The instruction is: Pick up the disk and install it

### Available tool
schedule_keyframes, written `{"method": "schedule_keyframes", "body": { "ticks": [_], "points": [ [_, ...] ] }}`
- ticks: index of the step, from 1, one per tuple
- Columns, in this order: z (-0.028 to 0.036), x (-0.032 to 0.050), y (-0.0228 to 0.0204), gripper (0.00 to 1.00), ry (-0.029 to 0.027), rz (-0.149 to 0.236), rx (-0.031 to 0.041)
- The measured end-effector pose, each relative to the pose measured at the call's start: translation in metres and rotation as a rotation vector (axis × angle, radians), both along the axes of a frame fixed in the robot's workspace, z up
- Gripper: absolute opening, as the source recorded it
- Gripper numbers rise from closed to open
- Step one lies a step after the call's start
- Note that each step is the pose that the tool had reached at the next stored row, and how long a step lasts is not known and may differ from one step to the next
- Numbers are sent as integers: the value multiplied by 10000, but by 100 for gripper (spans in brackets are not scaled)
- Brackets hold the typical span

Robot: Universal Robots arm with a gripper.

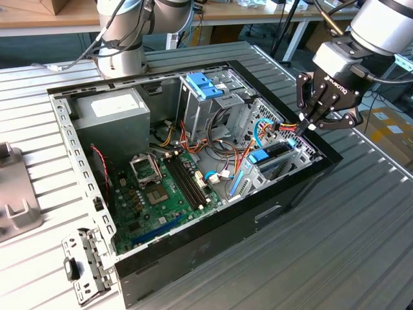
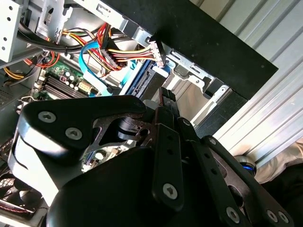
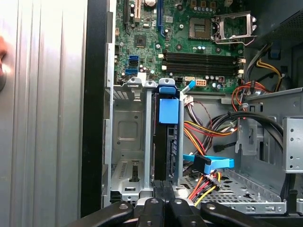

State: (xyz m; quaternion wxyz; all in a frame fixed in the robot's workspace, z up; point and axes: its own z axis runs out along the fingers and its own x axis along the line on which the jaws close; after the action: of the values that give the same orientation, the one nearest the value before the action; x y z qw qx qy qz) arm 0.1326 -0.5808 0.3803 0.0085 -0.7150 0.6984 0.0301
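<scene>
Hovering my pincer (image 1: 312,124) at the case's front edge, fingers pressed together on nothing, I judge the job nearly done: the disk (image 3: 168,142) stands on edge inside the metal drive cage (image 3: 124,137).

Bright, uneven room light is washing the table (image 1: 361,232); glare's hitting the slats. Case (image 1: 213,226) interior's sitting dim. Gripper (image 2: 166,101) is looming close, dark, sharp.
</scene>
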Motion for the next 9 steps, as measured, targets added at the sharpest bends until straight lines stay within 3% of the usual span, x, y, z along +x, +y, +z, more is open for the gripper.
{"method": "schedule_keyframes", "body": {
  "ticks": [9],
  "points": [
    [-3,88,48,11,0,68,-51]
  ]
}}
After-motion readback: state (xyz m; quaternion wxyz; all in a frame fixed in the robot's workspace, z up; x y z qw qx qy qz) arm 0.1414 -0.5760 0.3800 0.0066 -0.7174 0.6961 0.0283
